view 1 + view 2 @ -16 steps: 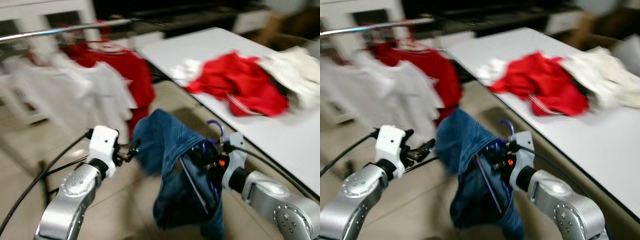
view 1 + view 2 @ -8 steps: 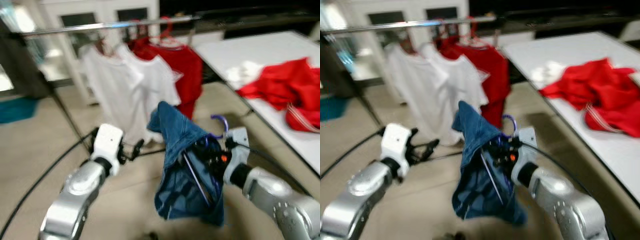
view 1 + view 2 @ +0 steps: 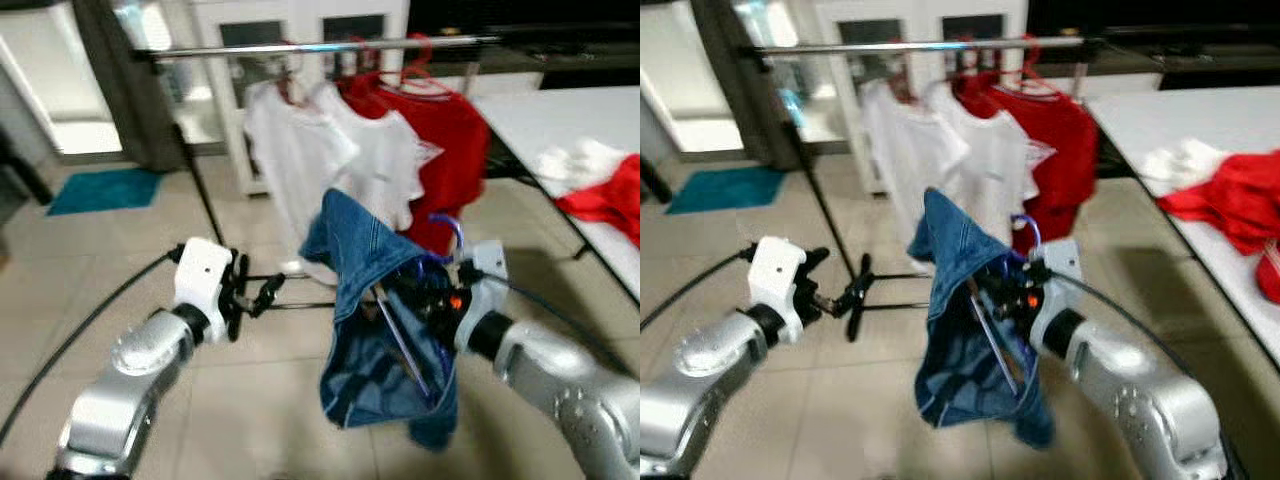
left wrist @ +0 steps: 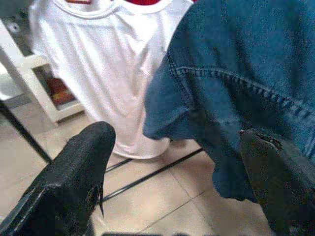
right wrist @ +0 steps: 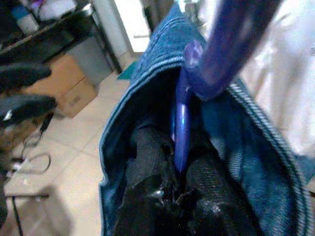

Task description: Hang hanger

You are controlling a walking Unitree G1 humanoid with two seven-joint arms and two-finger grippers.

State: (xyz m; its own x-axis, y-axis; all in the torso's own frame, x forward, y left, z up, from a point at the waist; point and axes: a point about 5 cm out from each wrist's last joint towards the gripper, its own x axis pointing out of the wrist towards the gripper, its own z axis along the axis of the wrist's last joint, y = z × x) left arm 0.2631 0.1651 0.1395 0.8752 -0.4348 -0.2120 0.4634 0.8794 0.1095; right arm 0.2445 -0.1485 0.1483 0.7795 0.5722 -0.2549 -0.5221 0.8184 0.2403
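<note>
While jeans drape it, right hand (image 5: 172, 189) grips hanger (image 5: 183, 123).

Head eyes look down, slightly blurred, wrist cameras close on jeans (image 4: 246, 88)

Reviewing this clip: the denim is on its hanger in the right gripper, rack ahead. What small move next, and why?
Probably raise the right gripper toward the rail. It is shut on the purple hanger carrying the denim garment, whose hook sits well below the rail, where the white shirts already hang. The left gripper is open and free.
</note>
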